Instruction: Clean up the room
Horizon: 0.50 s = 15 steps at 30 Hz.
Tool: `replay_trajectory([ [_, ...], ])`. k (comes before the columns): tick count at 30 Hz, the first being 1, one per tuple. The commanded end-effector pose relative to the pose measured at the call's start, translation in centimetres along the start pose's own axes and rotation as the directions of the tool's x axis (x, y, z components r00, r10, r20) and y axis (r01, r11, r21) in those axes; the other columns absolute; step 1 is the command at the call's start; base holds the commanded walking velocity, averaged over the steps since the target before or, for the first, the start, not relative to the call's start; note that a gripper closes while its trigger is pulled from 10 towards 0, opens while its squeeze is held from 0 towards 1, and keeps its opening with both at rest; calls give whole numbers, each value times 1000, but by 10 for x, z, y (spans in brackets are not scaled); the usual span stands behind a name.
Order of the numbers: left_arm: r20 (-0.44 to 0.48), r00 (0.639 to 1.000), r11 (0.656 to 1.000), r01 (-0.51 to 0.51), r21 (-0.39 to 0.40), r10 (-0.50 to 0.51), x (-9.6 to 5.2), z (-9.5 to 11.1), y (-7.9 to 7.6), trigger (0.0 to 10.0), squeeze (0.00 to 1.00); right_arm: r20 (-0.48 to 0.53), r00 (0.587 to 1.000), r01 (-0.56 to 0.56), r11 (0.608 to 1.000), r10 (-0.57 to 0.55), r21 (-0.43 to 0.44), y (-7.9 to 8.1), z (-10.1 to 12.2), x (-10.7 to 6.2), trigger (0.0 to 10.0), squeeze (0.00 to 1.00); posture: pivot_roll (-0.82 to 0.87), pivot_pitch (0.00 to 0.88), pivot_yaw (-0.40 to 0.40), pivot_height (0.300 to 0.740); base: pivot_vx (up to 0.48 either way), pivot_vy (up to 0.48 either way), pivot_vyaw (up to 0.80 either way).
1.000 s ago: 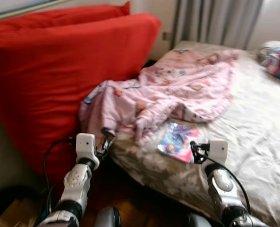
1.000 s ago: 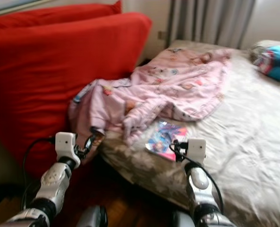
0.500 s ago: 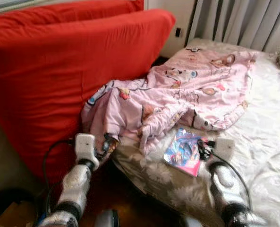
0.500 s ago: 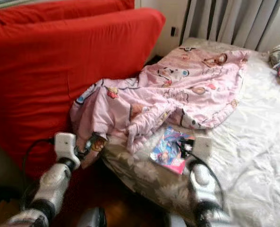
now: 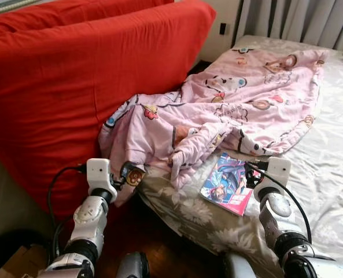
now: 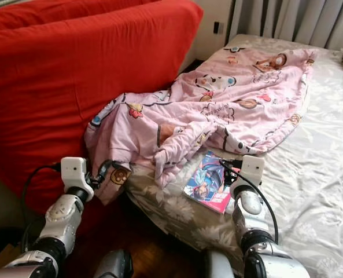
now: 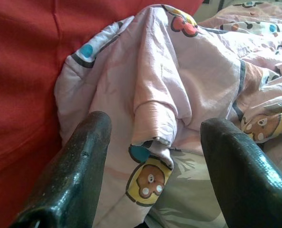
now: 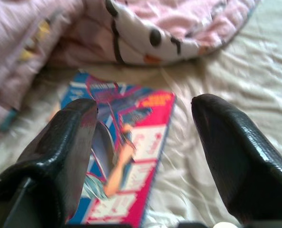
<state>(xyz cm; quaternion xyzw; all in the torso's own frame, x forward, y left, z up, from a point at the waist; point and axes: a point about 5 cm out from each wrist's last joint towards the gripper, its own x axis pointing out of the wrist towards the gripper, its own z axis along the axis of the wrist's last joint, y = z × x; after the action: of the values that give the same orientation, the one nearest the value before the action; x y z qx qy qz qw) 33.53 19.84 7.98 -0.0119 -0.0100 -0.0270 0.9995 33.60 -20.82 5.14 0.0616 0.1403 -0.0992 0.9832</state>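
A pink cartoon-print blanket [image 5: 235, 107] lies crumpled across the near corner of the bed [image 5: 327, 168], one fold hanging over the edge beside the red cushions. A colourful magazine [image 5: 228, 182] lies flat on the sheet just in front of the blanket. My left gripper [image 5: 126, 174] is open at the hanging fold [image 7: 155, 123], which sits between its fingers [image 7: 79, 166] without being pinched. My right gripper [image 5: 250, 173] is open just above the magazine's [image 8: 126, 156] right edge, its fingers [image 8: 226, 142] straddling the cover.
Two big red cushions [image 5: 73, 81] stand against the wall on the left, touching the bed's corner. Dark wooden floor [image 5: 154, 243] shows between my arms. Grey curtains [image 5: 298, 20] hang behind the bed, and a wall socket [image 5: 223, 28] sits beside them.
The camera has moved in toward the bed and tilted down. My right gripper has closed in on the magazine; the left stays at the hanging blanket fold.
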Motion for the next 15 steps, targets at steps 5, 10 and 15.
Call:
replay_trajectory([
  [5, 43, 996, 997, -81, -14, 81, -1, 11, 20, 10000, 0, -47, 999, 18, 999, -17, 30, -2, -5, 0, 10000, 0, 59, 207, 44, 595, 0, 0, 0],
  [10, 73, 995, 997, -73, -13, 73, -8, 11, 20, 10000, 0, -95, 995, 10, 999, -5, 49, 2, -19, -5, 10000, 0, 76, 278, 39, 595, 0, 0, 0],
  [15, 113, 992, 998, -58, -31, 61, -11, 16, 11, 10000, 0, -127, 992, 3, 994, 10, 106, 3, -28, -8, 10000, 0, 99, 315, 32, 595, 0, 0, 0],
])
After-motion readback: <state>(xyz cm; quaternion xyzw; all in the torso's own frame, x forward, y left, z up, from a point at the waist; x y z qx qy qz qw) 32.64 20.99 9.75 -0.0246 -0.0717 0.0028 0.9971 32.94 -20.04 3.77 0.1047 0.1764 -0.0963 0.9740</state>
